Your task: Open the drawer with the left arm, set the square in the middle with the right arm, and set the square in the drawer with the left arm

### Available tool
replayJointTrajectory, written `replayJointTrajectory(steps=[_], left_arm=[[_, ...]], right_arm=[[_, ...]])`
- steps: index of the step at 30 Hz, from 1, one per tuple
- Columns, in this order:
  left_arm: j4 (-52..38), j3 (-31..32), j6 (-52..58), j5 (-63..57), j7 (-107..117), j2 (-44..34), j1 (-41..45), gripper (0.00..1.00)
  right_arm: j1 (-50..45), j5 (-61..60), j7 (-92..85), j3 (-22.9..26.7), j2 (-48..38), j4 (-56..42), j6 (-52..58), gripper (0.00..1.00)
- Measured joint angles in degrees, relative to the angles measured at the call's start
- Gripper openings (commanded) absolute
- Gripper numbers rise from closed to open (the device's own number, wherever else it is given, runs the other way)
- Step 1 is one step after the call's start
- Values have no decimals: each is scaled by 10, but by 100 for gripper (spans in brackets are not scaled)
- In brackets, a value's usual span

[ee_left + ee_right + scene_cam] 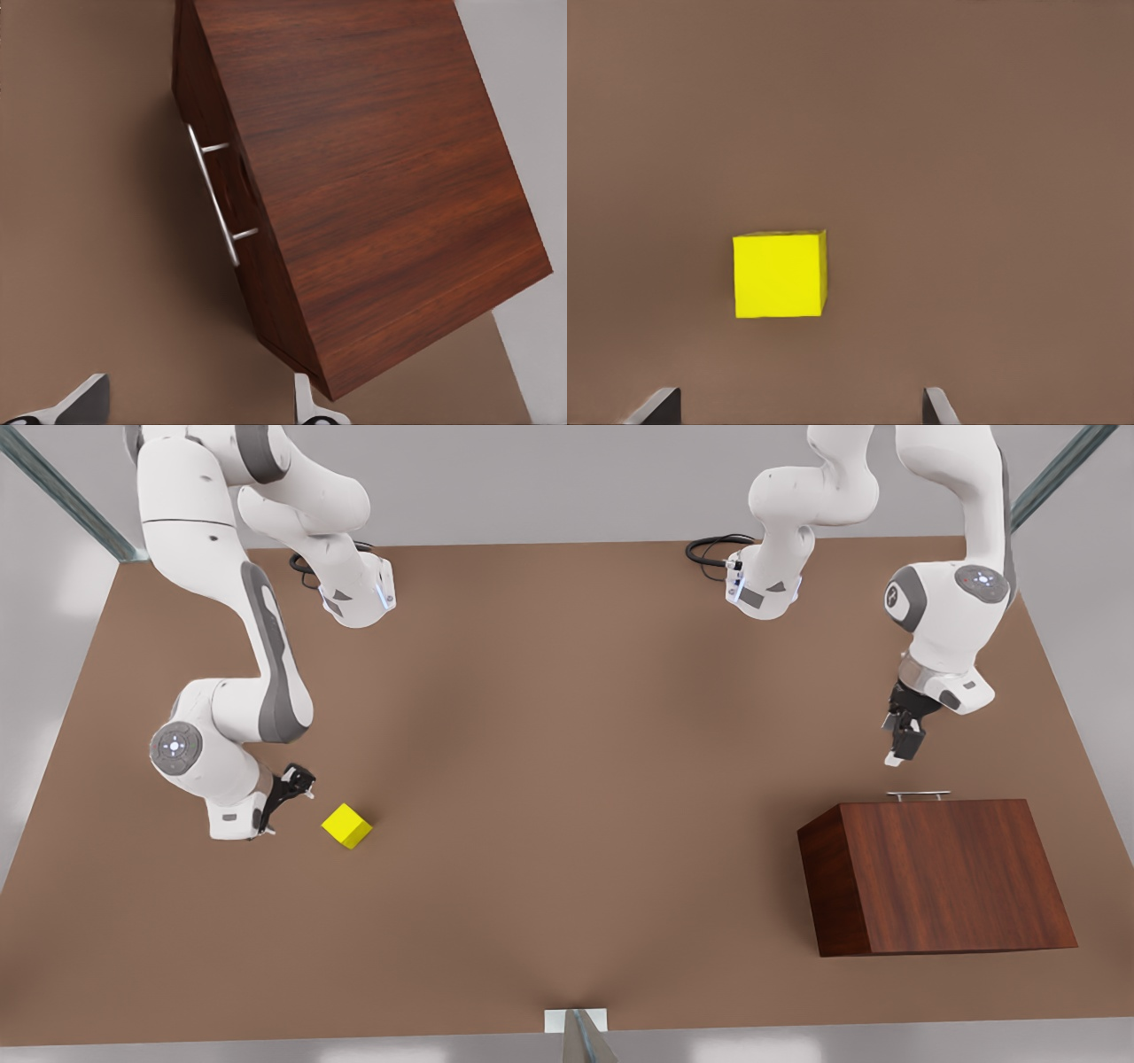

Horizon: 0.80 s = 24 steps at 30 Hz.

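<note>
On the front view's left, the right arm's black two-finger gripper (297, 784) hangs low over the plain brown surface (567, 779). The small bright yellow cube (346, 825) sits on the surface just beside it, on the side toward the dark reddish-brown wooden box (939, 877). In the right wrist view the yellow cube (780, 274) lies ahead of the two finger tips (656, 405), a bit off to one side of the gap. The jaws stand wide apart and hold nothing. The cube is not touched.

The middle of the surface is bare, well apart from both the cube and the box.

On the front view's right, the left arm's black gripper (904, 740) hangs above the surface, near the box but not touching it. The slim silver bar handle (919, 794) sits on the box face that looks toward this gripper. In the left wrist view the silver handle (214, 195) runs long along the box front (226, 204), and the finger tips (84, 403) sit back from it, spread wide and empty. The drawer looks shut, flush with the box.

The left gripper is the one closer to the handle, so pulling the drawer is likely the first step. The jaws would need to go forward and down and close across the thin bar, not along it.
</note>
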<state>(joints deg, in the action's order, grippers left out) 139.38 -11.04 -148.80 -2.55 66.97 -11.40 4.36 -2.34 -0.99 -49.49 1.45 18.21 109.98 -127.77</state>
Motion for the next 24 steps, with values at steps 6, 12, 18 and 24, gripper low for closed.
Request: replayJointTrajectory(steps=[6,12,18,24], left_arm=[[12,-16,-42,5,65,31,-12,100],[12,-18,-78,8,93,72,-30,100],[9,-18,-146,9,93,124,-42,100],[-8,-19,-171,8,92,168,-72,100]], right_arm=[[-8,-3,-3,-17,62,28,-74,100],[-15,-7,-3,-17,83,31,-95,100],[-19,-43,7,-17,102,33,-110,100],[-21,-44,6,-17,119,43,-142,100]])
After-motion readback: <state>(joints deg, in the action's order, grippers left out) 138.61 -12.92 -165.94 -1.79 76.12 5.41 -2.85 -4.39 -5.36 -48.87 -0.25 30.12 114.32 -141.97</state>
